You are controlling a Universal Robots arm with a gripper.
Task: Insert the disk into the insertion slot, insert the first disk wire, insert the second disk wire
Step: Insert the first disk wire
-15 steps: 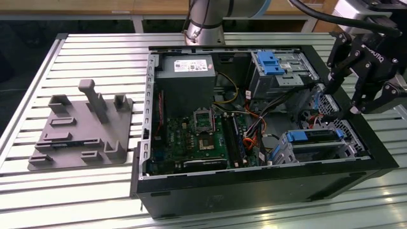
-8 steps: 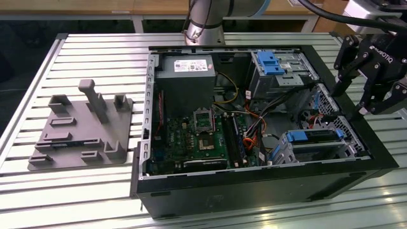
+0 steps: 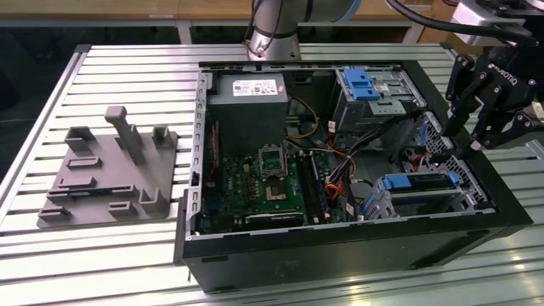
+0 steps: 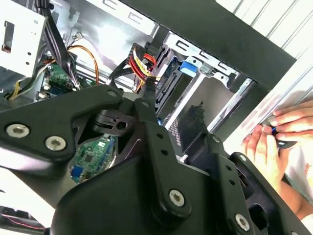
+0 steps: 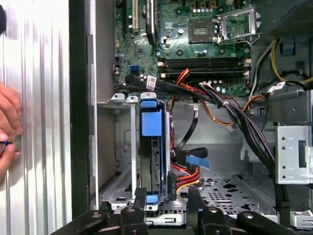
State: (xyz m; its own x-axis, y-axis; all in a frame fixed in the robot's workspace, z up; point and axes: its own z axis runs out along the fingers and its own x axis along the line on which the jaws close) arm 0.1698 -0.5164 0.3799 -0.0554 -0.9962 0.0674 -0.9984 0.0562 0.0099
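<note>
While seated in insertion slot (image 5: 117, 100), disk (image 5: 151, 122) shows bright blue carrier.

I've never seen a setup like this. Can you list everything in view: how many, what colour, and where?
table: one, silver slats, under everything
computer case: one, black, open, mid-table
fixture plate: one, grey, on the table at the exterior view's left
power supply: one, grey, white label, inside the case near the arm's base
motherboard: one, green, case floor
disk: one, silver, blue carrier, in the insertion slot
insertion slot: one, silver perforated cage, case corner
taller cage: one, silver, blue latch, beside the power supply
wires: several, black, red, yellow, orange, across the case
person's hands: two, on the table outside the case
robot arm: one, silver-grey, behind the case
gripper: one, black, jaws open, above the case wall
</note>
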